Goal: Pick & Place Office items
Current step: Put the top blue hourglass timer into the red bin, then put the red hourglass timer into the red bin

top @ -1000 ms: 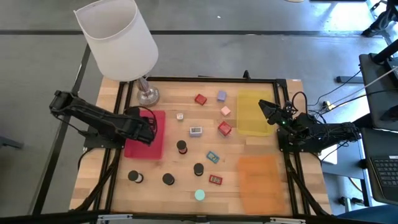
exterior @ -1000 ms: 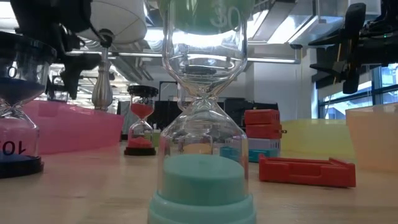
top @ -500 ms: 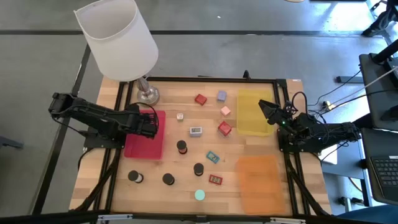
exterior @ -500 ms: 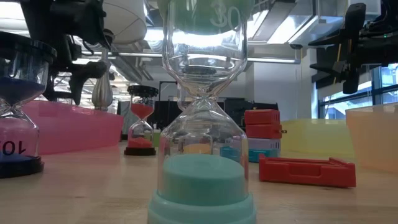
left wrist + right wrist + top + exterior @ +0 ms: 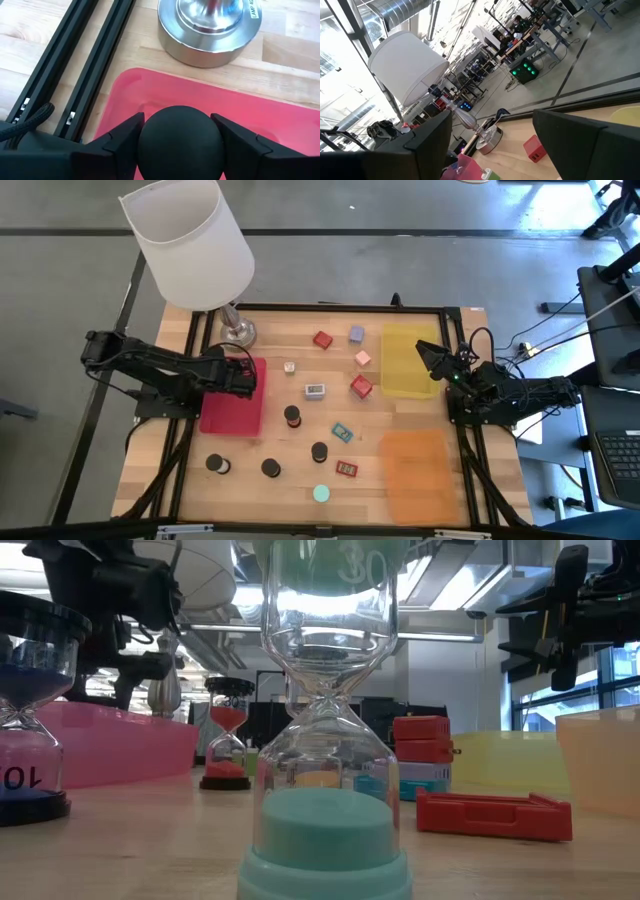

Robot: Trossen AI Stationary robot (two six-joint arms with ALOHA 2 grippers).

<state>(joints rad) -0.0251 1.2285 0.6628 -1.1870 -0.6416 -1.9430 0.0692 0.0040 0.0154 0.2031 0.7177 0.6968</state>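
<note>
A wooden bench (image 5: 300,455) seen from above, with a dark robot arm at each side.

Hard to make out first. In the left wrist view a round black piece (image 5: 180,142) fills the space between the left pincer's (image 5: 180,145) two fingers (image 5: 120,142), which press on it from both sides – its lower part is cut off by the picture's edge. From above, that pincer (image 5: 240,375) hangs over the red bin (image 5: 232,412) near the lamp's silver base (image 5: 238,332), and the held piece cannot be picked out there. In the low view a teal hourglass (image 5: 325,740) stands so close that it blocks the middle of the bench, and its top is cut off.

The right pincer (image 5: 428,358) waits above the yellow bin's (image 5: 405,365) edge, holding nothing; its fingers (image 5: 427,142) stand well apart in its own wrist view.

Counted from above, loose on the bench:
- four black round pieces (image 5: 292,416), one of them in the middle and three nearer the front edge
- one teal round piece (image 5: 320,494) at the front
- two red blocks (image 5: 322,339), one pink block (image 5: 362,358), one lavender block (image 5: 356,334)
- one flat red rectangle (image 5: 346,469), one teal (image 5: 342,431), one white (image 5: 315,390)
- one tiny pale item (image 5: 289,367), too small to identify.

An orange bin stands at front right – nothing can be seen in it.
</note>
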